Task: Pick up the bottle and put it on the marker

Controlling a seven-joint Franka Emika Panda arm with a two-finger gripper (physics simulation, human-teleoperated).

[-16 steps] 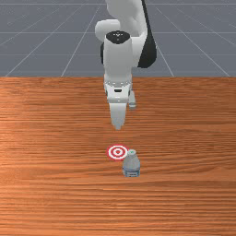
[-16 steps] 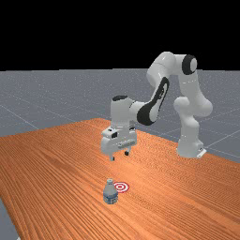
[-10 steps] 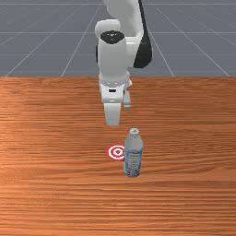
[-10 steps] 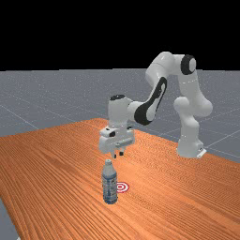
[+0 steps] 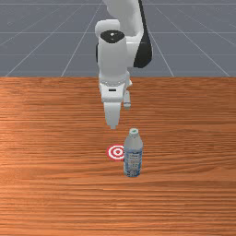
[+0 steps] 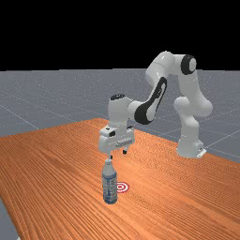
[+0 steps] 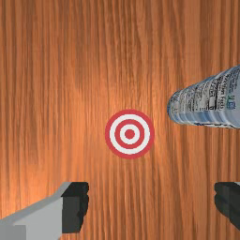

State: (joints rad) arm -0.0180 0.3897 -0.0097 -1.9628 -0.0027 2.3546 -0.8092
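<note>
In the far view my gripper (image 6: 117,154) hangs above the table, its two fingers spread, nothing between them. The wrist view has the gripper (image 7: 151,201) open too, over bare wood. A clear and blue labelled bottle (image 5: 133,156) stands upright just beside the red and white ringed marker (image 5: 116,152). From above, a strip of wood separates the bottle (image 7: 208,101) from the marker (image 7: 130,134). The fingertips are lower than the cap of the bottle (image 6: 109,183) and apart from it. The marker (image 6: 122,187) lies flat, partly hidden behind the bottle in the far view.
The wooden table (image 5: 50,138) spreads out around the bottle and marker. At the far view's right, the arm's base (image 6: 190,147) stands at the table's back edge.
At first just the bottle's upper part stood above the wood; now its full height shows. My hand has shifted slightly toward the front view's left. The fingers drew closer together, then spread again.
</note>
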